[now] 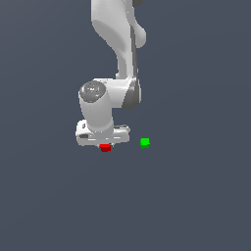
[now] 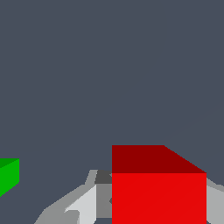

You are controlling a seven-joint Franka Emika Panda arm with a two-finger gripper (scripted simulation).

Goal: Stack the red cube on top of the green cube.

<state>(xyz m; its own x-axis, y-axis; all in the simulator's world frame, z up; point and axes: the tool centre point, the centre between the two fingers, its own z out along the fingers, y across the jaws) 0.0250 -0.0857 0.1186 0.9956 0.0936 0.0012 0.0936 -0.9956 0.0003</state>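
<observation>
Open floor all round the cubes
The green cube (image 1: 144,142) stands to the exterior view's right of the red cube (image 1: 105,147), a bare gap between.

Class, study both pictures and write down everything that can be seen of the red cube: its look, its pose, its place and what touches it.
The red cube is tiny, plain bright red with flat, unmarked faces, much smaller than the white pincer directly over it. In the wrist view it fills the space between the grey fingers, sitting upright. Whether the fingers press on it cannot be told. The same-sized green cube lies apart, toward the exterior view's right.
</observation>
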